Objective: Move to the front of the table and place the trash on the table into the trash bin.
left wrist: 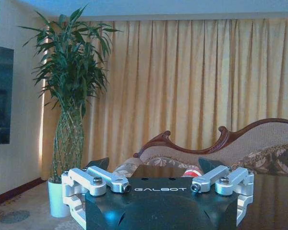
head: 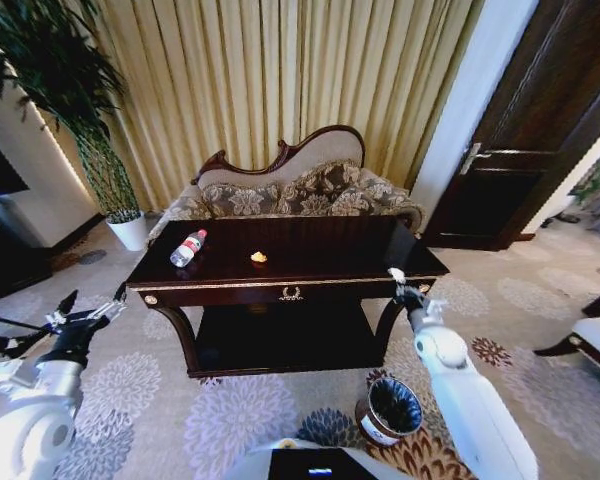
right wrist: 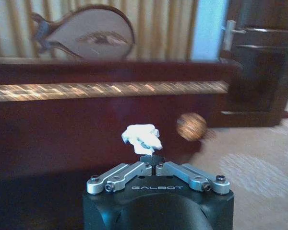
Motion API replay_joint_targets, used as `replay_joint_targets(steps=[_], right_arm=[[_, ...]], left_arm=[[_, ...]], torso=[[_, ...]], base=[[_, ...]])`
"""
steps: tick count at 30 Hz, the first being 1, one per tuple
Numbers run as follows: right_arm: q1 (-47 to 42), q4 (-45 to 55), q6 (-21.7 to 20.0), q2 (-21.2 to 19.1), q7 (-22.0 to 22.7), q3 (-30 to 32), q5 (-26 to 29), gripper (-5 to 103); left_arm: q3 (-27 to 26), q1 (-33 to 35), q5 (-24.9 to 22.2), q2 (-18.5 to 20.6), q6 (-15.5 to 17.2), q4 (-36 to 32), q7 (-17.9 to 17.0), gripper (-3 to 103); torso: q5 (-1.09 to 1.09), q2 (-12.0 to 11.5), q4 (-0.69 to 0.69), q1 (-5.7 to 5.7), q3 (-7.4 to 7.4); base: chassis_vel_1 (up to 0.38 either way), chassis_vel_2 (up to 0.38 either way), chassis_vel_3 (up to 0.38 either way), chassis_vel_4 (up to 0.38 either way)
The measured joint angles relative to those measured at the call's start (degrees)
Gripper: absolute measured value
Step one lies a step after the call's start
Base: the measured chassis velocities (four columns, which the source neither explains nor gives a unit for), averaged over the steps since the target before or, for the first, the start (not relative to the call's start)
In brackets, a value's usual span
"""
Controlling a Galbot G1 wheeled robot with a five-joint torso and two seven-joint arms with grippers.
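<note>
A: Trash on the dark glossy gold-trimmed table [head: 320, 262]?
B: A clear red-capped bottle [head: 188, 248] and an orange scrap [head: 259, 258].
A: Grippers?
B: The right gripper [right wrist: 155, 162] pinches a white wad [right wrist: 141, 138] at the table's front right corner, up from the round brown bin [head: 389, 411]. The left gripper [left wrist: 153, 168] hangs spread wide off the table's left end.

Counter [head: 320, 262] centre, sofa [head: 300, 190] behind it. On counter: bottle [head: 188, 248] far left, scrap [head: 259, 258] mid. Plant pot [head: 131, 231] behind-left of counter. Bin [head: 390, 410] on floor, front-right of counter. R end effector [head: 397, 281] w/ wad [right wrist: 142, 138] at counter's front-right corner, L end effector [head: 90, 312] off front-left corner.
</note>
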Motion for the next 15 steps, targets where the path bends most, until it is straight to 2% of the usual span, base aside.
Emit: replay_joint_targets(steps=[5, 8, 15], right_arm=[[-2.8, 0.5, 0.9, -0.4, 0.0, 2.7, 0.3, 0], [-3.4, 0.0, 1.1, -0.2, 0.0, 3.3, -1.5, 0], [-4.3, -5.5, -0.1, 1.3, 0.0, 2.8, -10.0, 0]], left_arm=[[0.3, 0.2, -0.1, 0.0, -0.3, 0.0, 0.2, 100], [1.2, 0.0, 0.0, -0.1, -0.3, -0.1, 0.2, 100], [2.0, -0.6, 0.2, -0.1, -0.3, -0.1, 0.2, 100]], torso=[[-0.03, 0.1, 0.01, -0.08, -0.04], [-0.03, 0.1, 0.01, -0.08, -0.04], [-0.02, 0.0, 0.01, -0.05, -0.02]], base=[[0.000, 0.000, 0.000, 0.000], [0.000, 0.000, 0.000, 0.000], [0.000, 0.000, 0.000, 0.000]])
